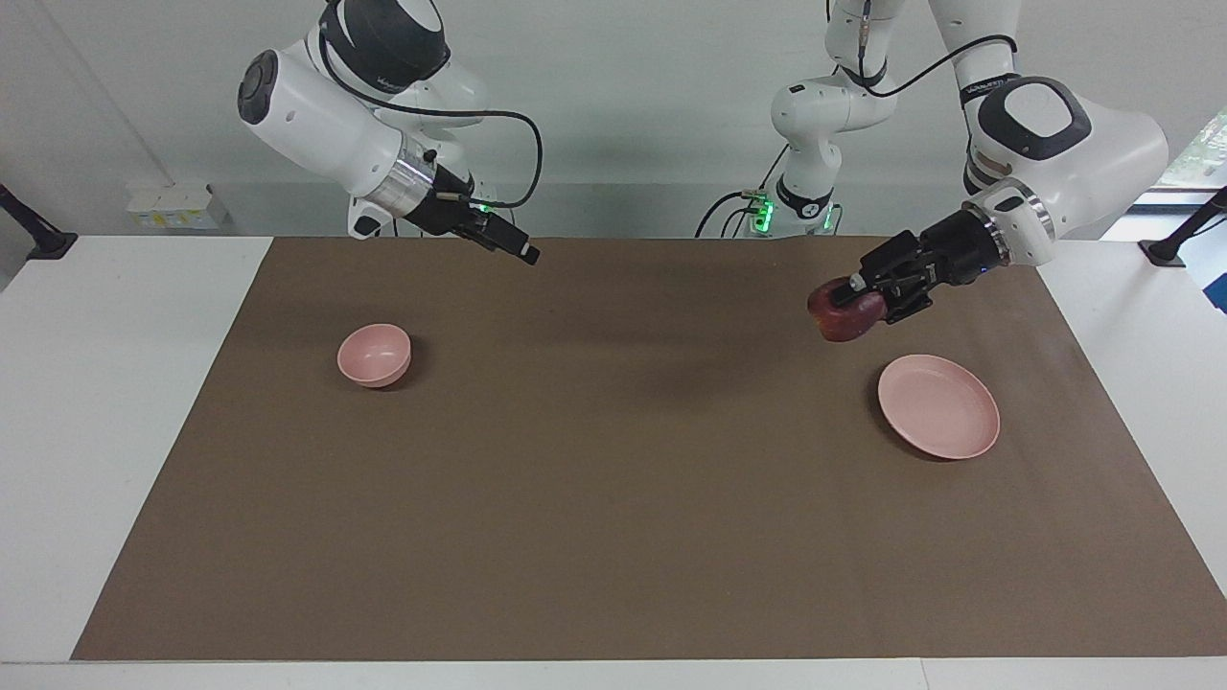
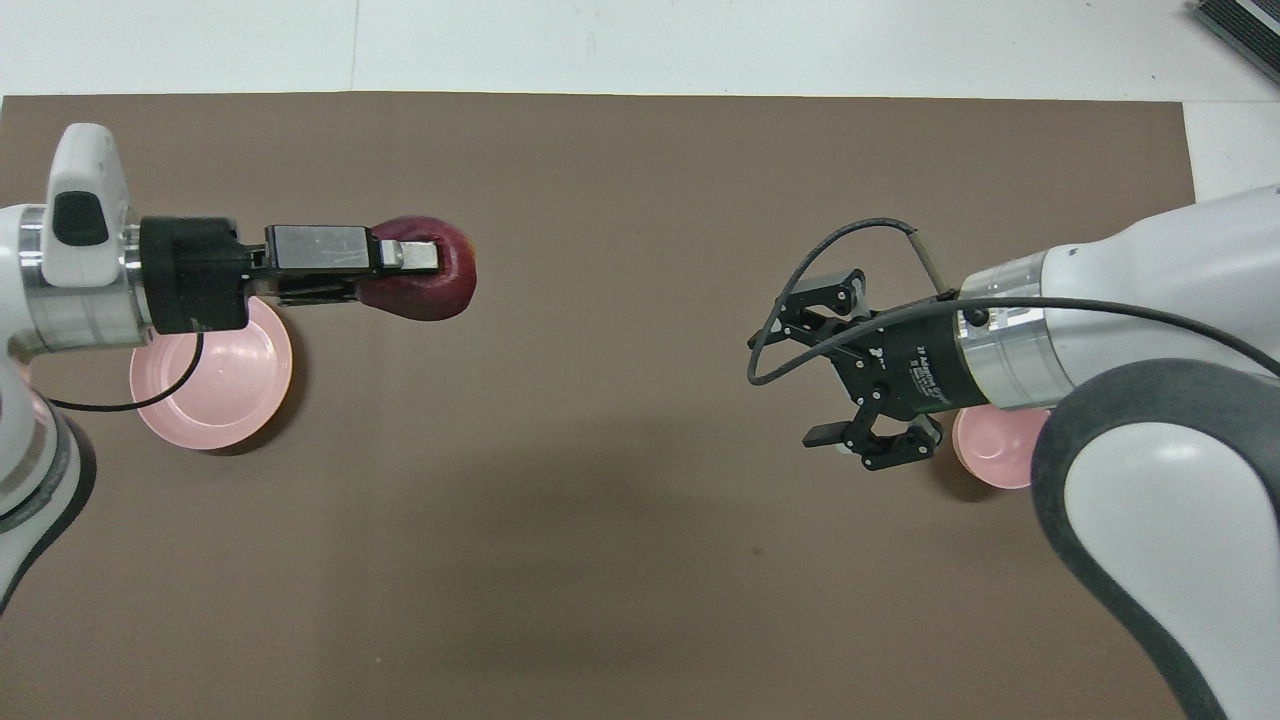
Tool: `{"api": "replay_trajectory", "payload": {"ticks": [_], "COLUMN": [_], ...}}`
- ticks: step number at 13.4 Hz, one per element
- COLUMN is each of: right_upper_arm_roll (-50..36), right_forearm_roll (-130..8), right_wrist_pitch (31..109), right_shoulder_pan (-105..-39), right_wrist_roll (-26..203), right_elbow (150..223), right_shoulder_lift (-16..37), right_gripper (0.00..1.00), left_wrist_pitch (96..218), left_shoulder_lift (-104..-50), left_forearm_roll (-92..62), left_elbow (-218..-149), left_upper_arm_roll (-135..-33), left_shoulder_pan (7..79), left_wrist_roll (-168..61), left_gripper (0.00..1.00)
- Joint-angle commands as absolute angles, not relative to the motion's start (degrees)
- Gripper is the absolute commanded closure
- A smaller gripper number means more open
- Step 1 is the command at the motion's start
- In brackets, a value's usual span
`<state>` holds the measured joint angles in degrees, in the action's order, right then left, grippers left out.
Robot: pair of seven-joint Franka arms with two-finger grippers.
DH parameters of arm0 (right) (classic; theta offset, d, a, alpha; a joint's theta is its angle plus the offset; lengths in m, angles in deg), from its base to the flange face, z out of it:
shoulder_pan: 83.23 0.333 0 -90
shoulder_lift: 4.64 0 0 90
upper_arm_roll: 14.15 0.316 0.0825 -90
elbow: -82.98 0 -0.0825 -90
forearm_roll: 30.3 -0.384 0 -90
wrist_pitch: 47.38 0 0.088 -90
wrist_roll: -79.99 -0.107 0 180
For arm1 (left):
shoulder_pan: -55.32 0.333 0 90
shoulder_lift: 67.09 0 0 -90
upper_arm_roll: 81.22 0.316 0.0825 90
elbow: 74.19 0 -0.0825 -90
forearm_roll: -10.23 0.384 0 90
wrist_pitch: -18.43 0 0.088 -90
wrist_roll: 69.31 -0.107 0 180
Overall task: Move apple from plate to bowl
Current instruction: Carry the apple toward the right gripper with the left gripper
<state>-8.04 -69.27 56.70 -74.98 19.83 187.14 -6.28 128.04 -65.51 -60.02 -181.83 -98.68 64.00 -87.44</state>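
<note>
Maroon, the one apple hangs over the brown mat on the tabletop, pinched in the left gripper jaws; one plate; one bowl; right gripper moves inward, jaws spread.

The bench is topped in smooth white, covered by a matt brown paper-like sheet. The plate and bowl are seen as matt pink plastic. A waxy sheen is shown by the apple. The arm shells are finished in glossy white plastic.
</note>
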Motion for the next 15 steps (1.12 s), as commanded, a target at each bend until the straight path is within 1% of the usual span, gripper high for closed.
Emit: {"api": "replay_trajectory", "payload": {"ticks": [1,3,5,9,13,15], "right_upper_arm_roll": [-8.0,-8.0,-8.0,-7.12,-7.12,-7.03], "right_forearm_roll": [-70.9,-71.34,-74.23,-76.0,-77.05,-77.41], "right_wrist_pitch": [57.99,60.97,62.83,60.81,62.04,64.93], "right_shoulder_pan": [-73.22,-70.76,-70.22,-69.17,-67.15,-66.88], "right_wrist_roll": [11.99,8.11,7.31,7.48,6.96,3.55], "right_elbow": [183.27,182.47,182.3,179.57,179.66,179.57], "right_shoulder_lift": [-2.36,-1.21,-1.21,0.37,0.11,0.37], "right_gripper": [0.0,0.0,0.0,0.0,0.0,0.0], "left_wrist_pitch": [133.28,136.98,137.0,137.08,138.14,138.23], "left_shoulder_lift": [-63.4,-63.05,-62.52,-60.41,-60.23,-60.15], "left_forearm_roll": [-61.57,-61.57,-61.57,-61.49,-61.4,-61.4], "left_elbow": [-184.05,-184.58,-185.27,-188.01,-188.01,-188.01], "left_upper_arm_roll": [-98.18,-98.27,-98.27,-98.27,-98.27,-98.27], "left_shoulder_pan": [59.12,55.95,54.62,52.16,50.4,49.79], "left_wrist_roll": [-88.55,-88.55,-88.47,-88.55,-88.47,-88.38], "left_gripper": [1.0,1.0,1.0,1.0,1.0,1.0]}}
